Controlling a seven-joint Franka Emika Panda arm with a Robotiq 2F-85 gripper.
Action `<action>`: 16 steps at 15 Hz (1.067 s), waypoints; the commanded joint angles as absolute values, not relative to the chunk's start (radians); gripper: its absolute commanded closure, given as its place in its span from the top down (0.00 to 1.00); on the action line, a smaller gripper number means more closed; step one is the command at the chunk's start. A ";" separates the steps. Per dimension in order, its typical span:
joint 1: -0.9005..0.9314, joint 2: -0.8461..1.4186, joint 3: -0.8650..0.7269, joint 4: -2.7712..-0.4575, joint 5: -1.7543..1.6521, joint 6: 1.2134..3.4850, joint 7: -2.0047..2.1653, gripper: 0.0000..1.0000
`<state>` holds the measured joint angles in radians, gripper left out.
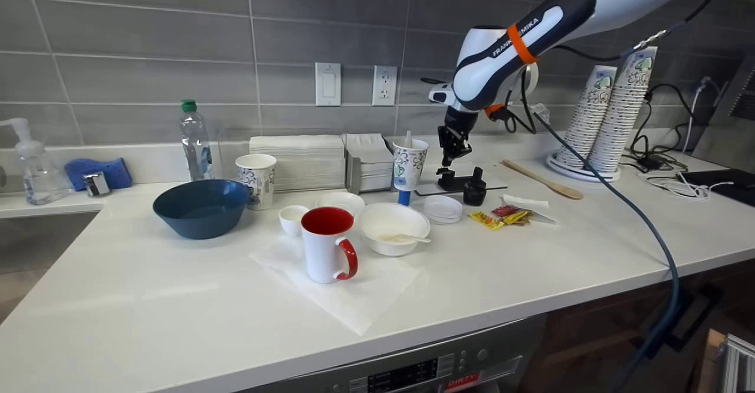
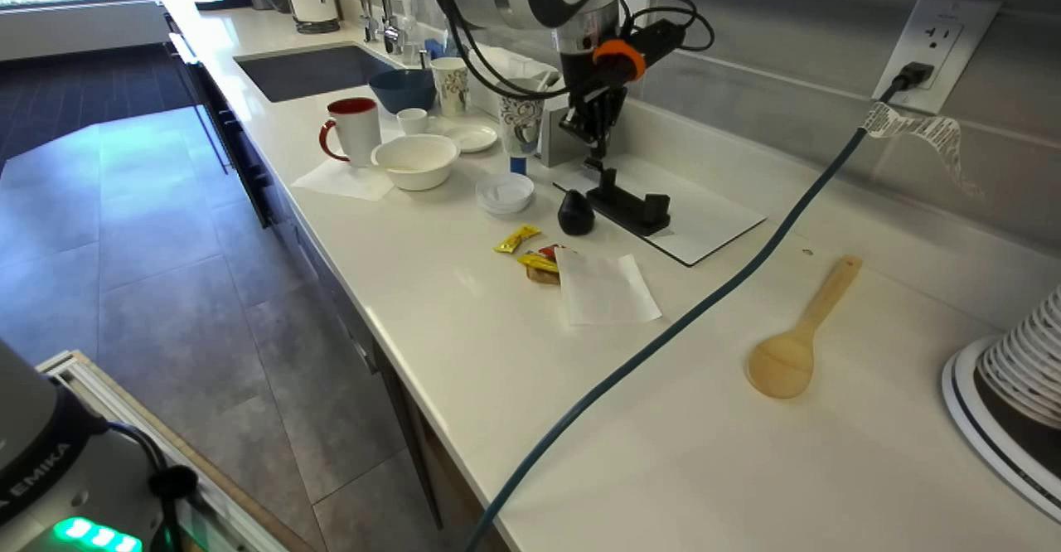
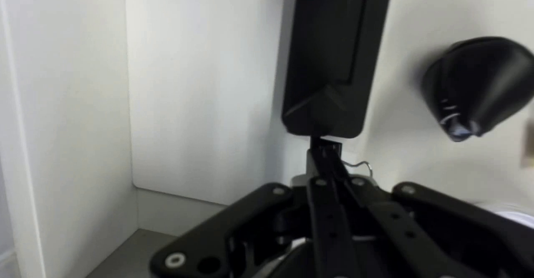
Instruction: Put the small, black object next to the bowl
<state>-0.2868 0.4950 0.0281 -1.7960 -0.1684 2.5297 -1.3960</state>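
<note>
My gripper (image 1: 446, 161) points down near the backsplash, its fingertips together at the end of a low black holder (image 2: 630, 206). In the wrist view the fingers (image 3: 327, 147) are closed, with the holder (image 3: 329, 61) just beyond them. I cannot tell whether the tips touch it. A small black rounded lump (image 2: 575, 214) with a narrow top stands beside the holder, apart from the fingers. The lump also shows in the wrist view (image 3: 479, 84) and in an exterior view (image 1: 475, 193). A white bowl (image 1: 394, 228) with a spoon and a dark blue bowl (image 1: 200, 209) stand farther along the counter.
A patterned paper cup (image 1: 408, 166) and napkin stacks (image 1: 298, 163) stand close beside the gripper. Stacked small lids (image 1: 443, 210), yellow-and-red packets (image 1: 501, 219) and a red-and-white mug (image 1: 323, 251) lie nearby. A wooden spoon (image 2: 792, 345) and a cable (image 2: 663, 357) cross the other side.
</note>
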 commanded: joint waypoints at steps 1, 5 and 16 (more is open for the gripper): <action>-0.277 0.375 0.004 -1.925 -0.121 2.463 -1.355 0.01; -0.285 0.266 -0.009 -2.078 -0.045 2.503 -1.314 0.01; -0.168 0.090 -0.097 -2.417 -0.167 2.882 -0.787 0.01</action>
<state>-0.2322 0.1391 -0.0512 -2.3219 -0.0453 2.7701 -0.9766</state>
